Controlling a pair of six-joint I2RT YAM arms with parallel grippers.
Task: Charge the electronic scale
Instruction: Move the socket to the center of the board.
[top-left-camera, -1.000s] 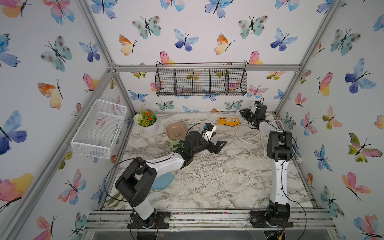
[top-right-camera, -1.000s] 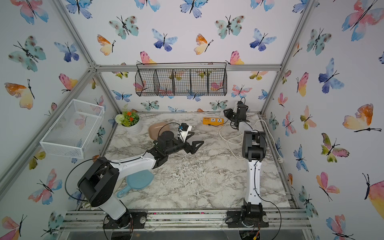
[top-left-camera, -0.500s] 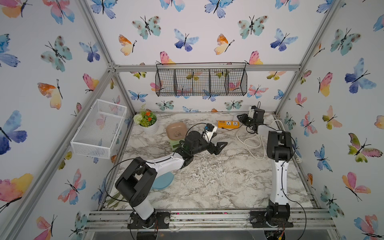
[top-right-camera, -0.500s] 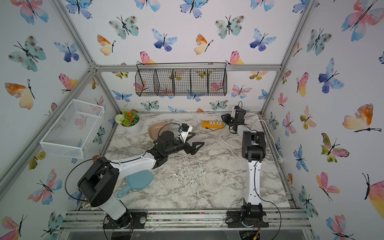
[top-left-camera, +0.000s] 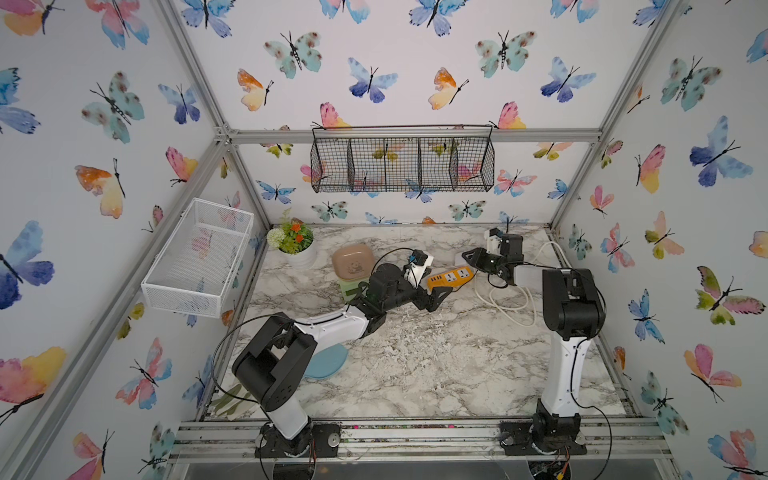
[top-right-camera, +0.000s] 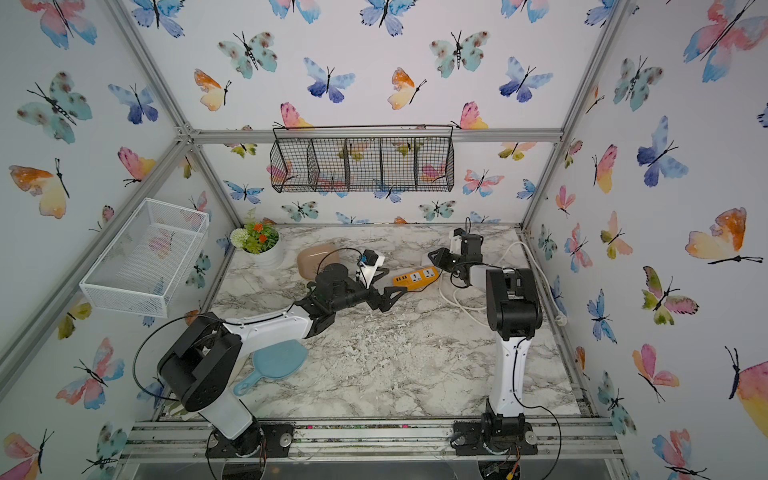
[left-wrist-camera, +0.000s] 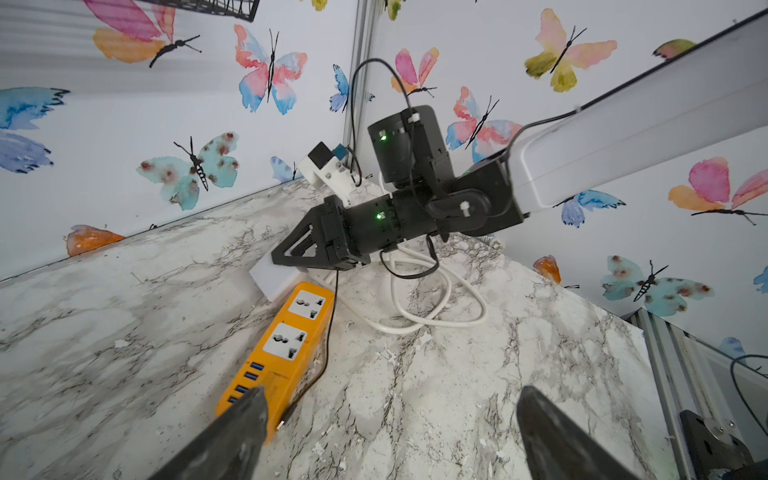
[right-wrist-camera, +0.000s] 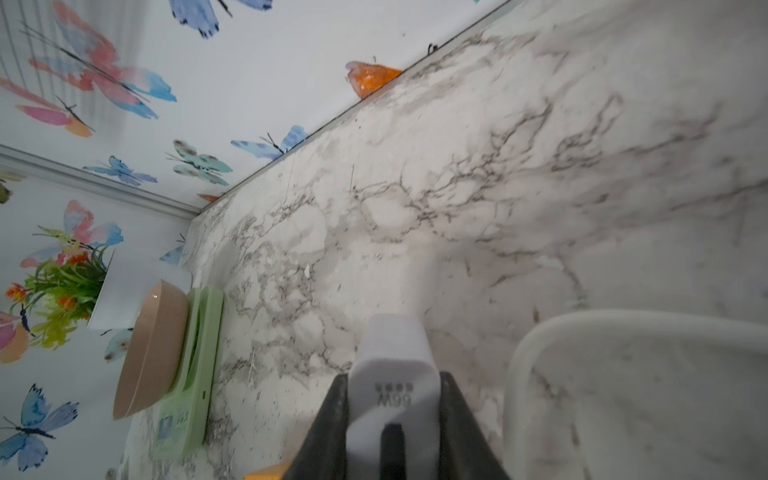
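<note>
The electronic scale (top-left-camera: 348, 287) is light green with a tan bowl (top-left-camera: 352, 261) on top and stands at the back left of the marble table; it also shows in the right wrist view (right-wrist-camera: 199, 365). My right gripper (top-left-camera: 469, 255) is shut on a white charger cube (right-wrist-camera: 395, 357), held low by the far end of the orange power strip (top-left-camera: 451, 278). My left gripper (left-wrist-camera: 390, 399) is open with nothing between its fingers, and one finger (left-wrist-camera: 249, 411) is beside the strip's USB end (left-wrist-camera: 249, 376). A thin black cable (left-wrist-camera: 328, 332) runs along the strip.
A coiled white cord (top-left-camera: 507, 303) lies right of the strip. A potted plant (top-left-camera: 293, 245) stands behind the scale, and a blue hand mirror (top-left-camera: 328, 361) lies under the left arm. A white mesh basket (top-left-camera: 199, 257) and a black wire basket (top-left-camera: 403, 164) hang on the walls.
My right gripper has come forward and left with the charger cube. The orange power strip has slid toward the front, close to the left gripper. The left arm has hardly moved.
</note>
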